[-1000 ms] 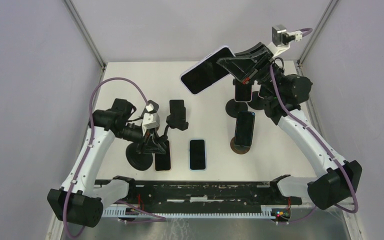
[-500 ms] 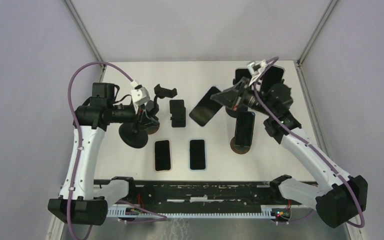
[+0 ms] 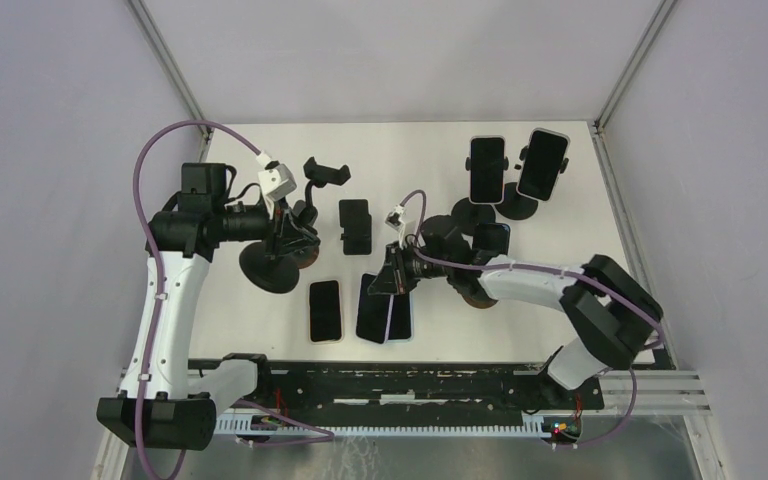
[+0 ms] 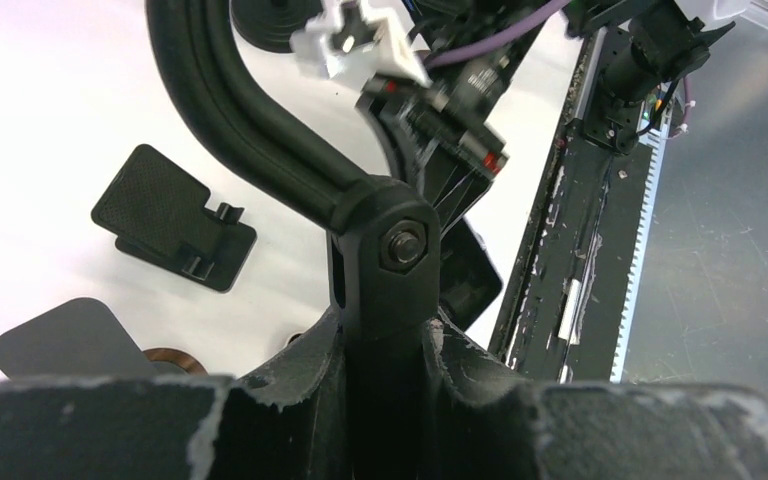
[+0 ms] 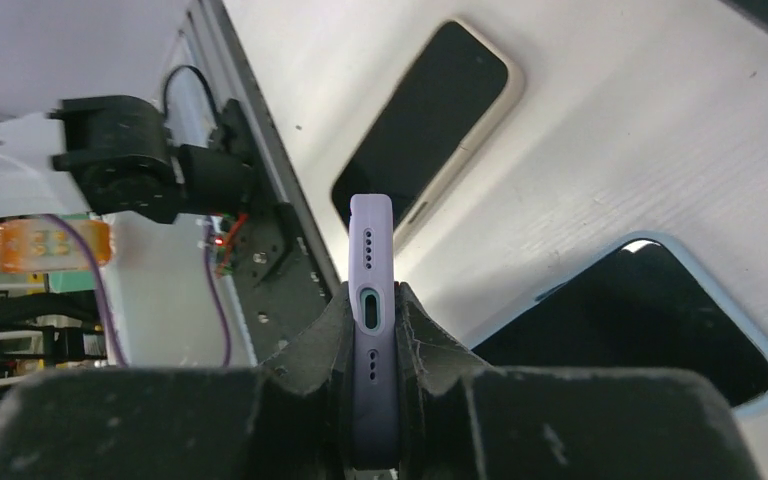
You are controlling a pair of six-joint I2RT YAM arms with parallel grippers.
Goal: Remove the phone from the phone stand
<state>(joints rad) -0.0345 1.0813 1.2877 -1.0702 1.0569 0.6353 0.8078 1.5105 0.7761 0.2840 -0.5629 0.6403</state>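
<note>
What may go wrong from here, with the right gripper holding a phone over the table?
The purple phone, shut in the right gripper, hangs close over the blue-cased phone; set down here, it may land on that screen. The gripper pinches only the phone's end, so it might slip or swing.

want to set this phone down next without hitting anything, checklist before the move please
1. Lilac phone clamped in right gripper: ok.
2. Phone off the stand, cradle empty: ok.
3. Left gripper shut on the stand's neck: ok.
4. Bare table under the phone: not ok, blue-cased phone lies partly beneath.
5. Gap to beige-cased phone: cannot tell.
</note>
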